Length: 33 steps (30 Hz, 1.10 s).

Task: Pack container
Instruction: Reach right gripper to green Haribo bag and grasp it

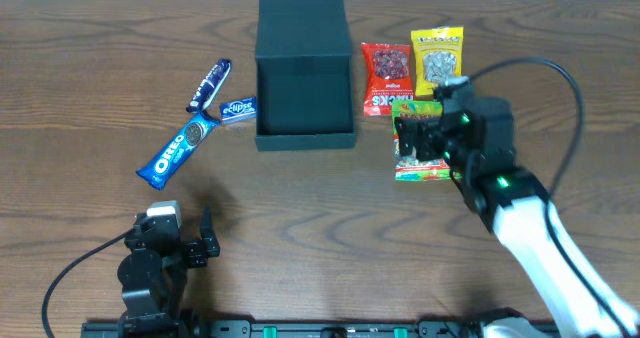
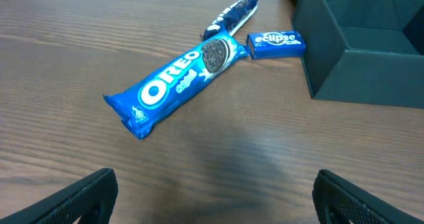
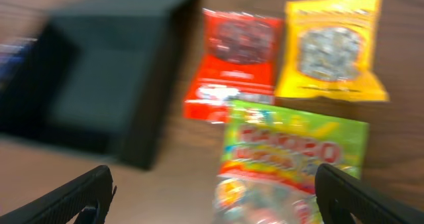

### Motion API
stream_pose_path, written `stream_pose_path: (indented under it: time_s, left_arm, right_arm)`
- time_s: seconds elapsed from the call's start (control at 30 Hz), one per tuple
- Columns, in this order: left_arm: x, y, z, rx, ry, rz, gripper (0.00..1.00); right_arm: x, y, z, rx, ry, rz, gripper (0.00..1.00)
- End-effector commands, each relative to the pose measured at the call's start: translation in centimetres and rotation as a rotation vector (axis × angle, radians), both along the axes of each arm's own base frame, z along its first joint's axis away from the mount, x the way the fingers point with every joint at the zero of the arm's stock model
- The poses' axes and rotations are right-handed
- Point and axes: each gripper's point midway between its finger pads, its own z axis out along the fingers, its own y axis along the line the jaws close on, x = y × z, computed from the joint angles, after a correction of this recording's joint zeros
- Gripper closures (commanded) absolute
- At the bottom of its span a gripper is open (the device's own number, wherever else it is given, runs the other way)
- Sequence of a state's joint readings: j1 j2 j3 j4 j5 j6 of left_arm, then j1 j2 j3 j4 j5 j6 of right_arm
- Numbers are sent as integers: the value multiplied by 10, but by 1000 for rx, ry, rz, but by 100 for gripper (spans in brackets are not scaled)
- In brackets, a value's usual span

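**Right gripper** (image 1: 424, 138) is hovering with its jaws spread wide and nothing between them, directly above the green gummy bag (image 1: 425, 168). In the right wrist view, the two fingertips are straddling that bag (image 3: 291, 151) without touching it. **Left gripper** (image 1: 205, 242) is waiting low at the near left edge, equally wide open and empty.

**Container** (image 1: 305, 93) is sitting at the far middle of the table (image 1: 100, 38). Its flap lid (image 1: 300, 16) is folded back towards the far side and its interior is showing bare, so nothing is yet lying inside.

**Right of the container:** a red packet (image 1: 386, 78) is lying just beside the wall, a yellow packet (image 1: 438, 61) is next to it, and the gummy bag is lying nearer than both, its top edge overlapping the red one.

**Left of the container:** a small eclipse packet (image 1: 238, 109) is resting close to the wall. A dark blue bar (image 1: 210, 84) is lying beyond it, and a long Oreo packet (image 1: 178, 150) is lying slantwise, nearest to the left arm.

**Step in hand (judged):** packing is only beginning, and the right arm is lining up for a first pick.

**Next move (judged):** the right gripper is needing to descend squarely over the gummy bag and pinch the flat, crinkly film without dragging the red packet along. It is then needing to carry the bag left, over the container's right wall.
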<state>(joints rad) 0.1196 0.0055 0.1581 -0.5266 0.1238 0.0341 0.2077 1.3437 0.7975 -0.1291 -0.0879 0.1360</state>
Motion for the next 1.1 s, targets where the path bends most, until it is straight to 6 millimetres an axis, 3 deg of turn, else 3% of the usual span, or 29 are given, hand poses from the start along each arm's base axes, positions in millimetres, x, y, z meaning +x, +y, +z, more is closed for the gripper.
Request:
stream_pose_path:
  time_s: [0.0, 0.23, 0.4, 0.47, 0.53, 0.63, 0.73, 0.9, 1.07]
  left_arm:
    - [0, 0, -6, 13, 13, -4, 5]
    - [0, 0, -6, 13, 13, -4, 5]
    - [0, 0, -6, 13, 13, -4, 5]
    - [0, 1, -6, 13, 14, -3, 5]
    - [0, 1, -6, 13, 13, -3, 5]
    - [0, 1, -6, 13, 14, -3, 5]
    - [0, 0, -6, 13, 14, -4, 5]
    - [0, 0, -6, 13, 13, -4, 5]
    - [0, 0, -6, 13, 13, -4, 5]
  right_arm:
    - [19, -26, -24, -157, 18, -102, 3]
    - [32, -48, -87, -240, 118, -188, 8]
    - [25, -47, -133, -257, 223, -167, 18]
    - [21, -48, -147, -267, 257, -163, 23]
    - [18, -48, -155, -273, 280, -161, 40]
    - [17, -48, -157, -273, 288, -158, 78]
    - [16, -47, -158, -268, 290, -154, 99]
    - [10, -36, -148, -177, 315, -163, 99]
    - [17, -7, -85, 25, 206, -109, 99]
